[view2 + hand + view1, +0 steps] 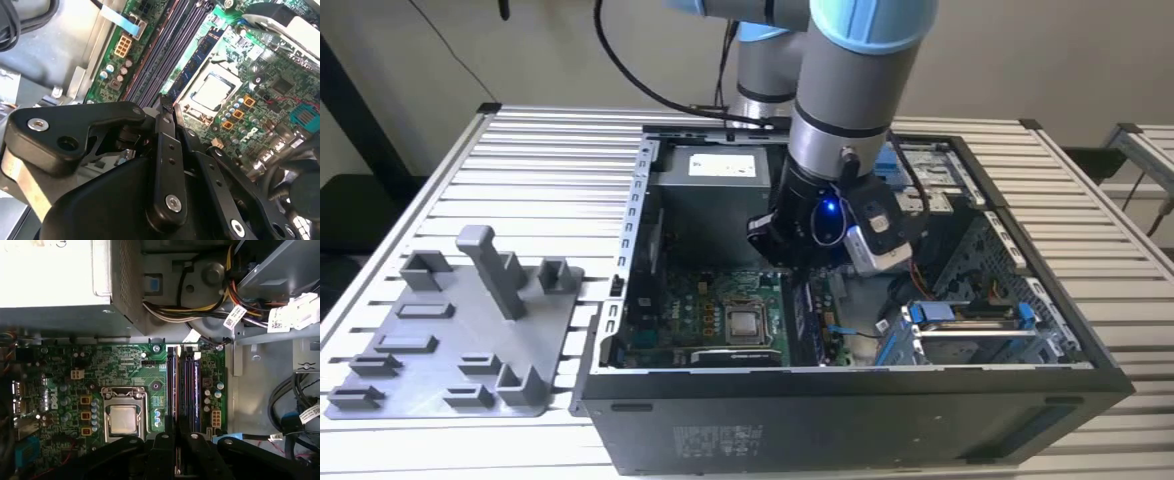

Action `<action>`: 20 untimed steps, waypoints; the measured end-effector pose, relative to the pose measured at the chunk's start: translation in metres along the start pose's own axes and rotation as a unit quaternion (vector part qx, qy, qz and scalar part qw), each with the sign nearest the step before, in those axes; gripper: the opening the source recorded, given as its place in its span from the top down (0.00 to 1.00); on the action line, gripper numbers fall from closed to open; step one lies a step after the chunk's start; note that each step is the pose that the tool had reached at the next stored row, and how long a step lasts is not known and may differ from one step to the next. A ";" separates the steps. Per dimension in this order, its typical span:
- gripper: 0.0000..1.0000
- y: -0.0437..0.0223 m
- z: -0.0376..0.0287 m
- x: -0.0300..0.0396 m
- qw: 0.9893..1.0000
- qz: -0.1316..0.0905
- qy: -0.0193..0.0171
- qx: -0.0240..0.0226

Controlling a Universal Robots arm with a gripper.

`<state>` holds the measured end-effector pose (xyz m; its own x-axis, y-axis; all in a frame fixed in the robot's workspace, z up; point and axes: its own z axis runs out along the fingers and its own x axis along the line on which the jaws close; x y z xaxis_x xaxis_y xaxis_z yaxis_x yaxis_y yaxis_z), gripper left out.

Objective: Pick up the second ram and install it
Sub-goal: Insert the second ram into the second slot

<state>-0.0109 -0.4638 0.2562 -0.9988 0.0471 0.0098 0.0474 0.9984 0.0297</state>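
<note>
Gripper inside the open computer case

Your gripper (167,107) is clenched on the second ram (176,390), edge-down over the memory slots (192,390) beside the processor (123,419) inside the case (854,400).

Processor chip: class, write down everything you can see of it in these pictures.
The processor is a square, flat chip with a dull silver, metal-looking top. It lies level in its socket, framed by a bright metal bracket, on the green board inside the open case. Its top is bare, with nothing covering or touching it. The dark memory slots run alongside it, a little apart.
</note>
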 end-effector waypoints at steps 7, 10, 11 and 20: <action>0.86 -0.0044 0.0084 -0.0001 1.000 0.015 0.000 0.000; 0.86 -0.0062 0.0113 -0.0002 1.000 0.020 -0.001 0.000; 0.86 -0.0066 0.0124 -0.0002 1.000 0.021 -0.001 0.000; 0.86 -0.0081 0.0231 -0.0002 1.000 0.023 -0.001 0.000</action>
<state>-0.0113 -0.4712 0.2329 -0.9957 0.0924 0.0097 0.0927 0.9953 0.0298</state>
